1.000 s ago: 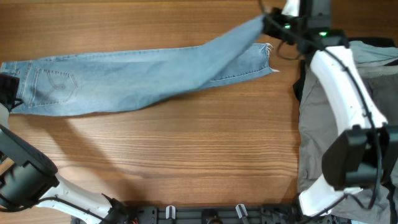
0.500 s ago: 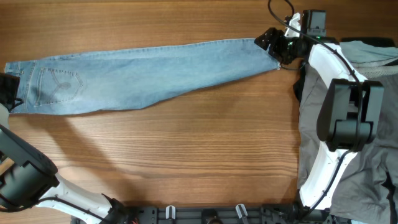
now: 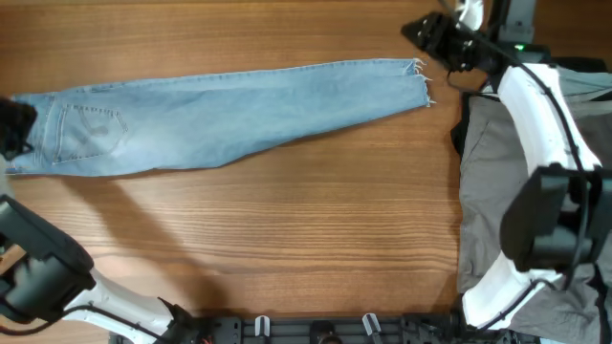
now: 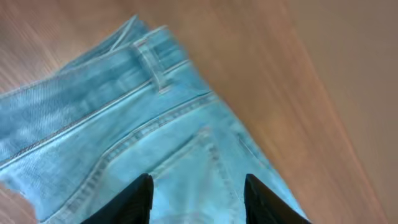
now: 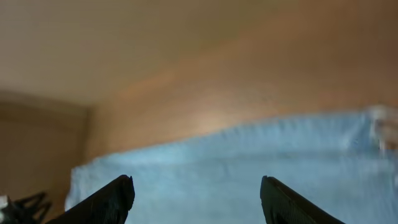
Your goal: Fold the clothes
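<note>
The light-blue denim jeans (image 3: 229,115) lie flat and stretched out across the far half of the table, waist at the left, frayed hem (image 3: 419,81) at the right. My left gripper (image 3: 13,129) sits at the waist end; in the left wrist view it (image 4: 198,190) hovers open over the back pocket (image 4: 186,162), nothing pinched. My right gripper (image 3: 428,33) hangs just beyond the hem, apart from it. The right wrist view shows it (image 5: 196,190) open, with the denim (image 5: 236,162) below.
Grey trousers (image 3: 507,191) lie crumpled over the table's right edge, under my right arm (image 3: 540,105). Bare wooden tabletop (image 3: 287,239) spreads in front of the jeans. The arm bases stand along the near edge (image 3: 316,330).
My right gripper held the leg end raised, laid it straight, then let go and drew back from the hem. The jeans now lie flat. The left gripper shifted slightly at the waist.
</note>
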